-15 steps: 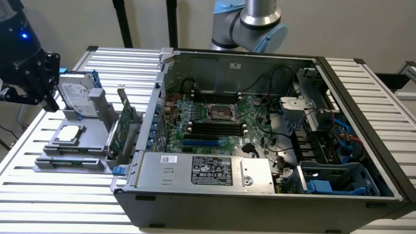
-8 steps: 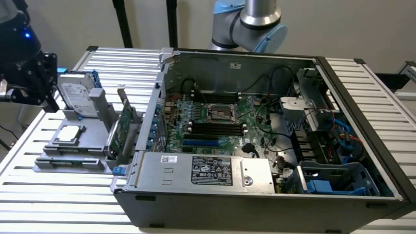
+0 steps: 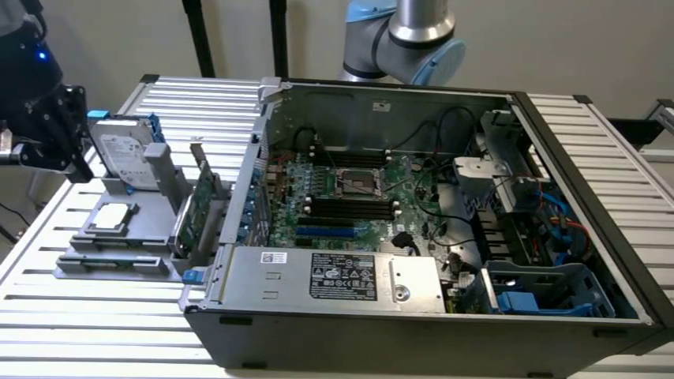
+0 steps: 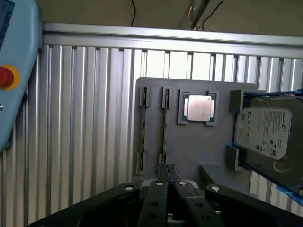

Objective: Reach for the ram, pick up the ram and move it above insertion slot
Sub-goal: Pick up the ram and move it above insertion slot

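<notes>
Two thin ram sticks stand on edge in a grey holder (image 4: 189, 146); the ram (image 4: 164, 125) nearer the chip lines up with my fingertips, and a second stick (image 4: 143, 127) runs parallel beside it. My gripper (image 4: 167, 169) hangs above the holder's near edge, shut with nothing in it. In the exterior view the gripper (image 3: 74, 167) is at the far left, over the holder (image 3: 110, 264), apart from the open computer case. The black insertion slots (image 3: 342, 208) lie side by side on the green motherboard inside the case.
The holder also carries a silver processor chip (image 4: 198, 108), a hard drive with blue rails (image 4: 267, 132) and an upright green expansion card (image 3: 200, 209). A blue slot (image 3: 327, 231) lies beside the black ones. A pendant with a red button (image 4: 7, 77) lies on the slatted table.
</notes>
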Motion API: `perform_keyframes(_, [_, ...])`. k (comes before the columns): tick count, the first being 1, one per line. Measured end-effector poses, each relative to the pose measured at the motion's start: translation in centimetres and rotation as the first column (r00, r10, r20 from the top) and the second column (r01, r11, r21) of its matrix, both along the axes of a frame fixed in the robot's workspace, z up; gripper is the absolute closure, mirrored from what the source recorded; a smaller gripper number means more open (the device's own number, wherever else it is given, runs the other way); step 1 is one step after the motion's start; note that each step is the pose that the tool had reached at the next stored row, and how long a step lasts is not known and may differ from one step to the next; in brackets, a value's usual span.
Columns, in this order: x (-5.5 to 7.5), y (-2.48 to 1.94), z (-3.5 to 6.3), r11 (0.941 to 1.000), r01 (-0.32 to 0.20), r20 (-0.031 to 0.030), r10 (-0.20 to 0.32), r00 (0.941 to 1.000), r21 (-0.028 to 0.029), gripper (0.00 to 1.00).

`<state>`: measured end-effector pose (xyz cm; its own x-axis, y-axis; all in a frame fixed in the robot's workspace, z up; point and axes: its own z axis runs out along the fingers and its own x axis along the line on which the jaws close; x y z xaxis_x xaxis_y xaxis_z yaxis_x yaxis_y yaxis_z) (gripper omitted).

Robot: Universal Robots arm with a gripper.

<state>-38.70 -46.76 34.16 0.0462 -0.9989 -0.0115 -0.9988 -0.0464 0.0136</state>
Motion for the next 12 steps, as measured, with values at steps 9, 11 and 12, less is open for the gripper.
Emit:
perform_keyframes(9, [-0.25, 0.00, 0.00, 0.9999, -0.011, 0.0082, 0.011, 0.9999, -0.0001, 0.82])
perform_keyframes(11, [-0.25, 0.00, 0.00, 0.9999, -0.011, 0.0082, 0.011, 0.9999, -0.0001, 0.76])
perform_keyframes(12, [-0.25, 0.00, 0.00, 0.9999, -0.011, 0.0081, 0.011, 0.9999, -0.0001, 0.70])
